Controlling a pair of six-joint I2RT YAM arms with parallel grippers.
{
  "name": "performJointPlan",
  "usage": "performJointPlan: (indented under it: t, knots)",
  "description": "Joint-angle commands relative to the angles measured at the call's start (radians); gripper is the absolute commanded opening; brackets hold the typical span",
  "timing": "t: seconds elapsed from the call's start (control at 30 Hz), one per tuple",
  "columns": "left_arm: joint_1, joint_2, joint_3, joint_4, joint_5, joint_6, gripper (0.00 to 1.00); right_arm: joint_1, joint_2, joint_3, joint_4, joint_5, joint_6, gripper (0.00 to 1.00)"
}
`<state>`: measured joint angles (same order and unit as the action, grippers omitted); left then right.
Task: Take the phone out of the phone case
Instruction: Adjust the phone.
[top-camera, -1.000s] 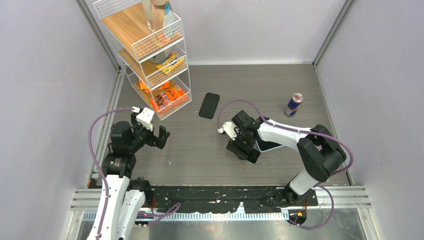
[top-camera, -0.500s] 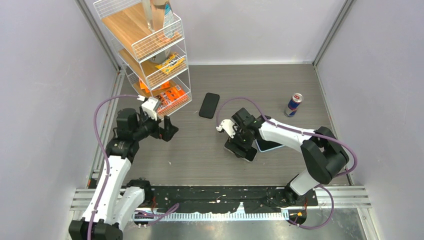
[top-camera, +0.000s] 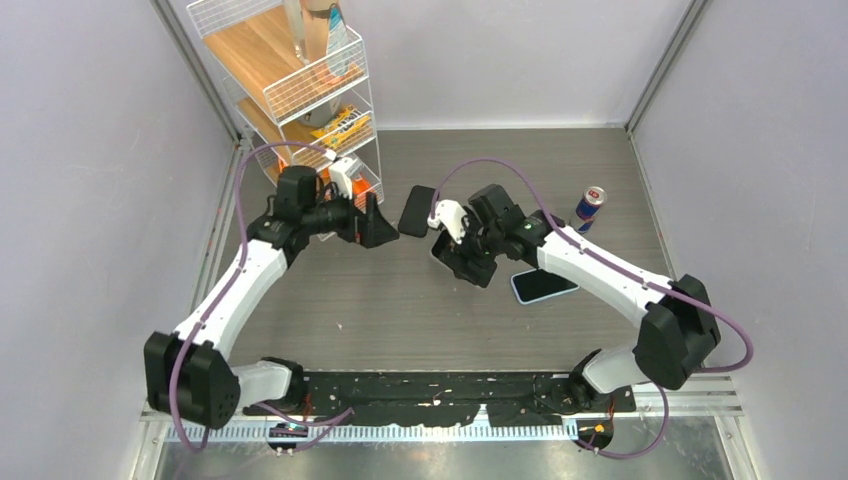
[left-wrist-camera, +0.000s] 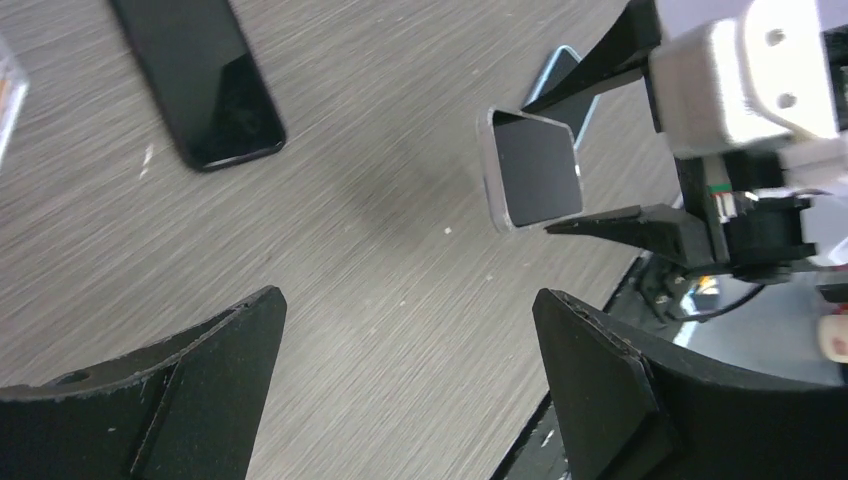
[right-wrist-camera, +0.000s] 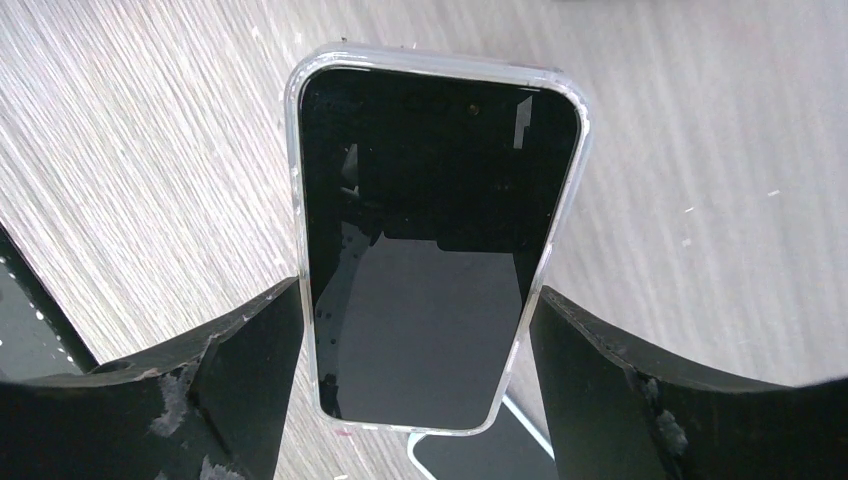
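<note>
The right gripper is clamped on the phone, one black finger pressed against each long side, and the phone sits fully inside its clear phone case, screen facing the wrist camera. It is held near the middle of the worktop, a little toward the far edge. From the left wrist view it appears to be lifted off the surface with a shadow beneath it, though whether its lower end touches the wood is hard to tell. The left gripper hangs just to the left of it with its jaws spread wide and nothing between them, pointed at the held phone. A second, black phone lies flat on the worktop between the two grippers, toward the far edge. Another flat device with a pale blue rim lies beside the right arm, nearer the front edge. A drink can stands upright toward the right edge, and a wire shelf rack holding snack packets fills the far left corner.
</note>
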<state>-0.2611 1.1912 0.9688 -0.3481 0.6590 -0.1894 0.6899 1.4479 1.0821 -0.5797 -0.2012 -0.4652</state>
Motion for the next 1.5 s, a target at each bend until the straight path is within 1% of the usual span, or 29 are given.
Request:
performJointPlan:
  t: [0.0, 0.17, 0.27, 0.4, 0.6, 0.77, 0.83, 0.97, 1.03, 1.17, 1.2, 1.27, 1.3, 1.33, 1.37, 1.4, 1.43, 1.47]
  knots:
    - [-0.046, 0.100, 0.115, 0.028, 0.109, -0.122, 0.99, 0.009, -0.083, 0.107, 0.029, -0.024, 0.012, 0.05]
    - [-0.104, 0.206, 0.214, 0.031, 0.168, -0.214, 0.99, 0.026, -0.095, 0.162, 0.029, -0.008, 0.027, 0.05]
    - [-0.123, 0.250, 0.245, 0.063, 0.210, -0.277, 0.99, 0.032, -0.092, 0.172, 0.037, 0.011, 0.033, 0.05]
    - [-0.153, 0.291, 0.270, 0.068, 0.212, -0.295, 0.99, 0.035, -0.089, 0.173, 0.048, 0.020, 0.033, 0.05]
    - [-0.193, 0.353, 0.274, 0.067, 0.185, -0.309, 0.84, 0.037, -0.093, 0.170, 0.063, 0.024, 0.039, 0.05]
    - [-0.229, 0.403, 0.290, 0.084, 0.199, -0.329, 0.67, 0.038, -0.093, 0.167, 0.069, 0.036, 0.042, 0.05]
    - [-0.242, 0.423, 0.304, 0.088, 0.203, -0.331, 0.57, 0.039, -0.092, 0.161, 0.073, 0.038, 0.043, 0.05]
    - [-0.250, 0.467, 0.327, 0.095, 0.220, -0.340, 0.40, 0.039, -0.089, 0.150, 0.074, 0.037, 0.046, 0.05]
    - [-0.251, 0.483, 0.332, 0.099, 0.232, -0.341, 0.31, 0.040, -0.091, 0.142, 0.075, 0.039, 0.046, 0.05]
    - [-0.250, 0.497, 0.336, 0.107, 0.264, -0.337, 0.04, 0.040, -0.097, 0.128, 0.078, 0.048, 0.045, 0.05]
    - [-0.251, 0.499, 0.339, 0.102, 0.271, -0.330, 0.00, 0.040, -0.099, 0.126, 0.078, 0.054, 0.045, 0.06]
    - [-0.251, 0.494, 0.347, 0.078, 0.281, -0.296, 0.00, 0.040, -0.103, 0.125, 0.075, 0.060, 0.044, 0.13]
    - [-0.250, 0.489, 0.347, 0.069, 0.287, -0.280, 0.00, 0.039, -0.108, 0.124, 0.070, 0.062, 0.044, 0.26]
    - [-0.250, 0.482, 0.346, 0.061, 0.289, -0.263, 0.00, 0.040, -0.111, 0.123, 0.065, 0.065, 0.043, 0.33]
    - [-0.247, 0.474, 0.345, 0.052, 0.289, -0.246, 0.00, 0.039, -0.121, 0.119, 0.064, 0.065, 0.045, 0.47]
    - [-0.245, 0.465, 0.343, 0.043, 0.288, -0.227, 0.00, 0.040, -0.126, 0.117, 0.058, 0.066, 0.045, 0.52]
    - [-0.243, 0.456, 0.341, 0.035, 0.287, -0.209, 0.00, 0.040, -0.138, 0.113, 0.056, 0.066, 0.043, 0.65]
    - [-0.239, 0.446, 0.340, 0.026, 0.287, -0.193, 0.00, 0.040, -0.148, 0.113, 0.046, 0.064, 0.041, 0.71]
